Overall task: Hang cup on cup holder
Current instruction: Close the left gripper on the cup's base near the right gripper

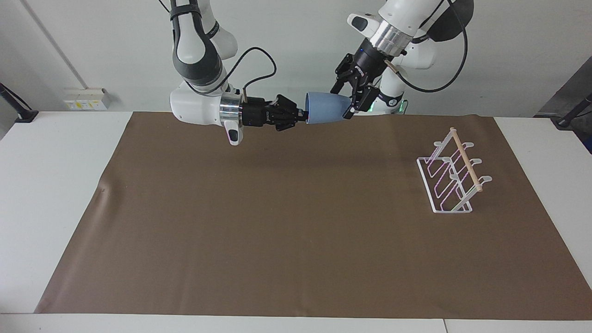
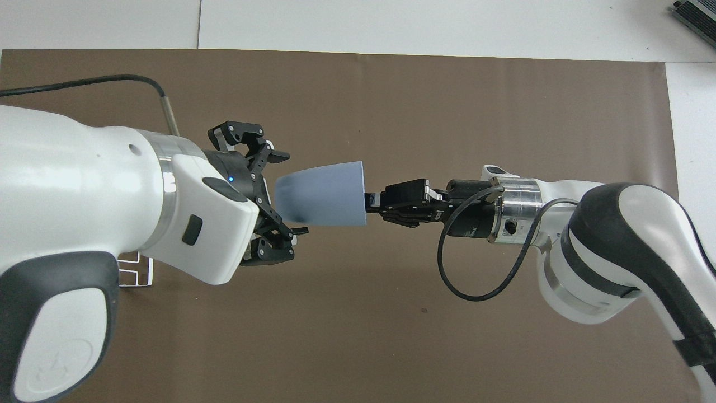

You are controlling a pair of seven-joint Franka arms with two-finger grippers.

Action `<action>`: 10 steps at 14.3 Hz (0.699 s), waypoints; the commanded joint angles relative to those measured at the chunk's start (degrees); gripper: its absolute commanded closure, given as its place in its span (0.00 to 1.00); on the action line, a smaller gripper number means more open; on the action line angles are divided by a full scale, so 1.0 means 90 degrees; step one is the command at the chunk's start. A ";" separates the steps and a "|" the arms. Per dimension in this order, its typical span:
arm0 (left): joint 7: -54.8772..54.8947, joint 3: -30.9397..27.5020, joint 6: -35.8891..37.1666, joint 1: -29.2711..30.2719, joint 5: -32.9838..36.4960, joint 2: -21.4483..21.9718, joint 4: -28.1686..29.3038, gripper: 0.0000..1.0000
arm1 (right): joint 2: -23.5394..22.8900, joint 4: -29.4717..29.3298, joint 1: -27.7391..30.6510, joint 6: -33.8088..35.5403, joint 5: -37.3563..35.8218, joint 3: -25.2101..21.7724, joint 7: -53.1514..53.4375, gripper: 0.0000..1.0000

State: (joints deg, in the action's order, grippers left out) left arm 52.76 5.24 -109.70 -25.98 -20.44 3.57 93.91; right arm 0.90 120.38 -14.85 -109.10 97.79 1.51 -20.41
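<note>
- Facing view: the right gripper (image 1: pixel 303 115) is clamped on the rim of the light-blue cup (image 1: pixel 326 107), holding it up in the air over the brown mat (image 1: pixel 277 222), well apart from the cup holder (image 1: pixel 451 173), which stands on the mat toward the left arm's end of the table
- The cup lies on its side, long axis level and roughly along the table's length; its narrow base points toward the cup holder, its wide mouth toward the right gripper
- The left gripper (image 1: pixel 352 95) stands wide, its fingers spread either side of the cup's base end (whether a pad already touches the wall I cannot tell)
- Overhead view: the same hand-over line shows, with the right gripper (image 2: pixel 373 200) at the cup's (image 2: pixel 327 193) mouth and the left gripper (image 2: pixel 288 193) straddling the tapered base, spread and gripping nothing; only a corner of the cup holder (image 2: pixel 137 274) shows beside the left arm
- Risk, as I judge it: the smooth taper could squirt the cup out of the left fingers as they close so near the base
- If the right gripper lets go before that grip is firm, the cup would drop to the mat
- A skewed grip would leave the mouth badly aimed for a prong
</note>
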 commanded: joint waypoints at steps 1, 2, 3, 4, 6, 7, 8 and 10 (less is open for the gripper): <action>-0.0042 -0.0084 -0.0213 -0.0140 -0.0043 0.0199 0.0375 0.00 | 0.0193 0.0238 -0.0010 -0.0065 0.0248 0.0008 -0.0281 1.00; -0.0052 -0.0074 -0.0261 -0.0150 -0.0033 0.0238 0.0463 0.00 | 0.0193 0.0238 -0.0010 -0.0065 0.0248 0.0008 -0.0281 1.00; -0.0071 -0.0074 -0.0330 -0.0170 -0.0033 0.0238 0.0512 0.00 | 0.0193 0.0238 -0.0010 -0.0065 0.0248 0.0008 -0.0281 1.00; -0.0081 -0.0074 -0.0417 -0.0228 -0.0033 0.0219 0.0551 0.00 | 0.0193 0.0238 -0.0010 -0.0065 0.0248 0.0008 -0.0281 1.00; -0.0081 -0.0065 -0.0613 -0.0248 -0.0033 0.0121 0.0571 0.00 | 0.0193 0.0238 -0.0010 -0.0055 0.0248 0.0008 -0.0310 1.00; -0.0149 -0.0065 -0.0643 -0.0296 -0.0033 0.0111 0.0571 0.00 | 0.0193 0.0238 -0.0010 -0.0055 0.0248 0.0008 -0.0310 1.00; -0.0246 -0.0065 -0.0643 -0.0326 -0.0014 0.0111 0.0562 0.00 | 0.0193 0.0238 -0.0010 -0.0045 0.0248 0.0008 -0.0310 1.00; -0.0276 -0.0065 -0.0701 -0.0326 -0.0014 0.0101 0.0542 0.00 | 0.0193 0.0238 0.0000 -0.0036 0.0248 0.0018 -0.0310 1.00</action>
State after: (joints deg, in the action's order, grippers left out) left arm 51.58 5.30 -114.35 -27.56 -20.44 3.73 97.72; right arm 1.11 120.84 -14.85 -109.09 97.79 1.52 -20.83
